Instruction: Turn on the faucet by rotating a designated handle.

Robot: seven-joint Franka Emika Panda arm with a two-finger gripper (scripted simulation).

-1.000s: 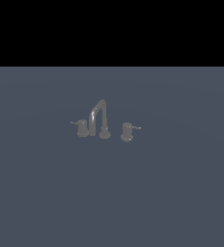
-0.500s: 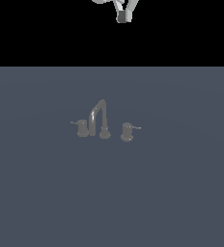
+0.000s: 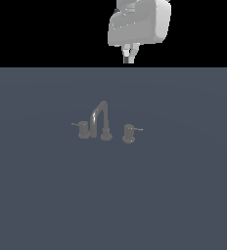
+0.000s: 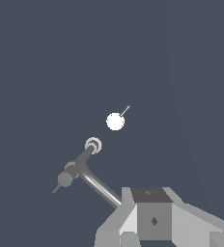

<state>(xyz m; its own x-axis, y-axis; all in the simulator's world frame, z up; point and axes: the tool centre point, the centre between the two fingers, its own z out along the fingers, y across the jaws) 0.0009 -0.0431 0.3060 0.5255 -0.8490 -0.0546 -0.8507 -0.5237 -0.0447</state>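
1. Exterior view, starting at its left: the twin knob (image 3: 83, 130) stands on the flat grey surface (image 3: 37, 195) just beside the arched spout (image 3: 102, 119), its lever stub aimed away from the spout toward that view's left.
2. The spout, the middle piece of the faucet (image 3: 105, 128), is the landmark here; it rises from a round base and bends over toward the twin knob's side.
3. On the spout's other side, toward the exterior view's right and just apart from it, stands the handle (image 3: 129, 133), a short cylinder on a wider base with a thin lever stub pointing away from the spout.
4. The gripper (image 3: 129, 57) hangs high above, on the exterior camera's side of the spout, roughly over the handle's side of the set and well apart from everything; nothing is held.
5. Only a narrow pale stub of fingers shows beneath the bulky hand, so the jaw opening cannot be told from either view.
6. In the wrist view, the handle (image 4: 115, 121) reads as a bright round top seen nearly end-on, its lever a thin line leading away from the spout (image 4: 92, 176).
7. As a judgement, the approach has barely begun: the handle lies below the fingers, its long axis upright, its lever level, so the descent likely needs the fingers lined up beside that stub to push it round.
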